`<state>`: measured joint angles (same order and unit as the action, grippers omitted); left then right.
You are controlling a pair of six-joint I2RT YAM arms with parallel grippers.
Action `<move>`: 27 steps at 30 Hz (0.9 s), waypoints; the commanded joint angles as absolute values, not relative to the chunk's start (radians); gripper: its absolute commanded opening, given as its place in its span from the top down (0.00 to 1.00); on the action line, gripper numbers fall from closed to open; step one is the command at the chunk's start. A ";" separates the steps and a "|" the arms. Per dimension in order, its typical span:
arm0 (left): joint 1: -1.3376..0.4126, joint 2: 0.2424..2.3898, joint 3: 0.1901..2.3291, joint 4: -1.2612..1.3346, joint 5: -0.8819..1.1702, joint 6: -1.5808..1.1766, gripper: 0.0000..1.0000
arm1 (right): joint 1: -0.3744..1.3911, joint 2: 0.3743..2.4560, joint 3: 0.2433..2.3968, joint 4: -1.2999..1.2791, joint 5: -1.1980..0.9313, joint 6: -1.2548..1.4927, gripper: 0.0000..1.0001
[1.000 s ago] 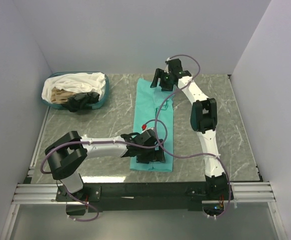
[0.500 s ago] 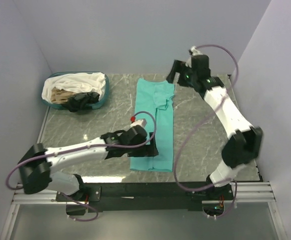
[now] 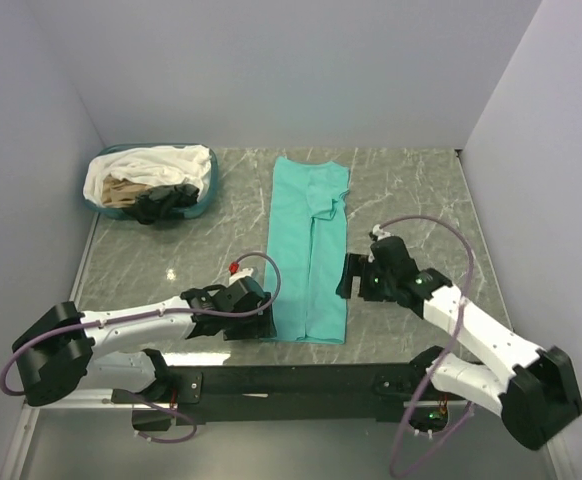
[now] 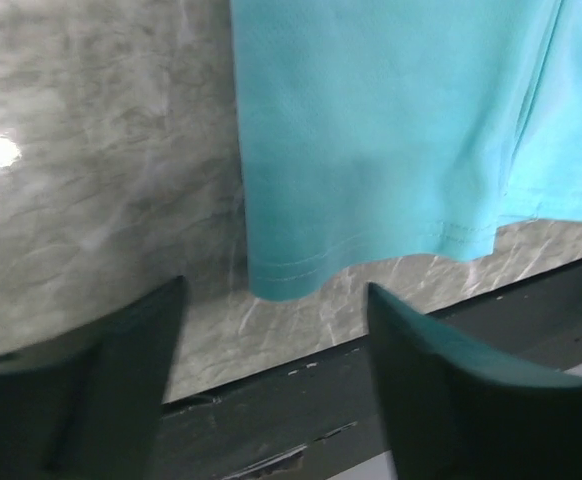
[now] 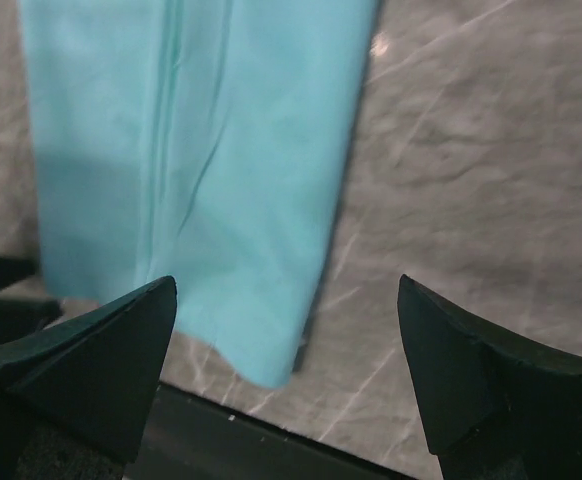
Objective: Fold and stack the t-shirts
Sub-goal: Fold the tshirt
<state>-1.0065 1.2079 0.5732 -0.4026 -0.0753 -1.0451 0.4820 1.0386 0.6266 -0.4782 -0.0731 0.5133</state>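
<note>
A plain teal-green t-shirt (image 3: 309, 250), folded lengthwise into a long narrow strip, lies flat in the middle of the table. My left gripper (image 3: 261, 322) is open and empty, low over the table at the shirt's near-left hem corner (image 4: 286, 275). My right gripper (image 3: 347, 278) is open and empty beside the shirt's right edge near its near end. In the right wrist view the near-right corner (image 5: 271, 360) lies between my open fingers. White (image 3: 161, 160), beige (image 3: 121, 190) and black (image 3: 166, 202) shirts lie heaped in the basket.
The oval teal-rimmed basket (image 3: 207, 200) stands at the far left of the marble table (image 3: 411, 200). The black front rail (image 3: 301, 380) runs just past the shirt's near hem. White walls enclose the table on three sides.
My right arm swung from the shirt's far end to its near-right edge. My left gripper slid off the shirt to the left, to the near-left corner. The shirt lies as before.
</note>
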 commanded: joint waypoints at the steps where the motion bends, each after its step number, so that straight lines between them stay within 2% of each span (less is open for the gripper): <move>1: -0.997 1.230 0.546 -0.296 -0.012 -1.058 0.27 | 0.554 0.921 0.571 -0.459 -0.093 0.595 0.03; 6: -0.997 1.273 0.508 -0.253 0.023 -1.069 0.56 | 0.644 0.842 0.493 -0.482 -0.088 0.635 0.05; 10: -0.997 1.293 0.483 -0.216 0.029 -1.081 0.71 | 0.682 0.821 0.433 -0.474 -0.109 0.655 0.09; 14: -0.997 1.307 0.485 -0.202 0.025 -1.085 0.80 | 0.774 0.796 0.394 -0.460 -0.109 0.672 0.15; 17: -0.997 1.318 0.495 -0.209 0.023 -1.085 0.92 | 0.825 0.814 0.390 -0.456 -0.110 0.675 0.18; 18: -0.996 1.316 0.495 -0.201 0.028 -1.086 0.99 | 0.833 0.825 0.388 -0.446 -0.112 0.676 0.19; 27: -0.997 1.284 0.456 -0.178 0.040 -1.147 0.99 | 0.870 0.917 0.354 -0.416 -0.034 0.741 0.31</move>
